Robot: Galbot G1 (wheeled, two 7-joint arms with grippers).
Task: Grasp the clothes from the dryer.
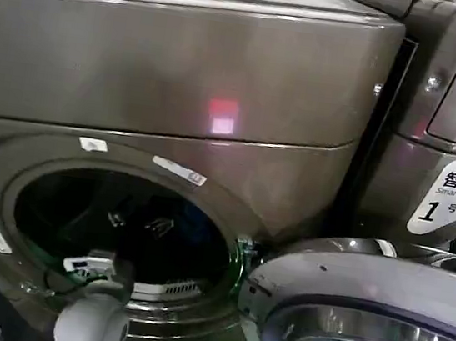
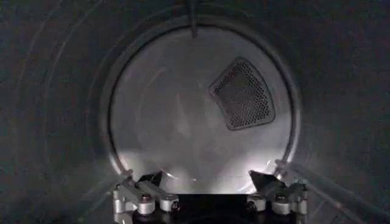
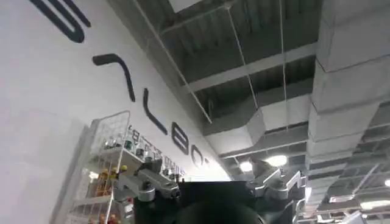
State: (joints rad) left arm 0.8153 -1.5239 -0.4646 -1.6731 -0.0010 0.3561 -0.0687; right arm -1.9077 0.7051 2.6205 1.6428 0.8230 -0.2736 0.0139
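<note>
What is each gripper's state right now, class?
Left gripper: open, empty, inside the dryer drum.
Right gripper: open, empty, pointing toward the ceiling.

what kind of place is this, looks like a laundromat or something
Probably a self-service laundry or a mock-up of one: the bronze-grey dryer with its door swung open, and beside it a second machine with a numbered "Smart wash" sticker.

Dim drum interior (image 2: 183, 122), lit near its lower rear wall; pink glare on the dryer (image 1: 223, 115) front; ceiling lamps (image 3: 277, 161) bright; head view perhaps slightly blurred.
</note>
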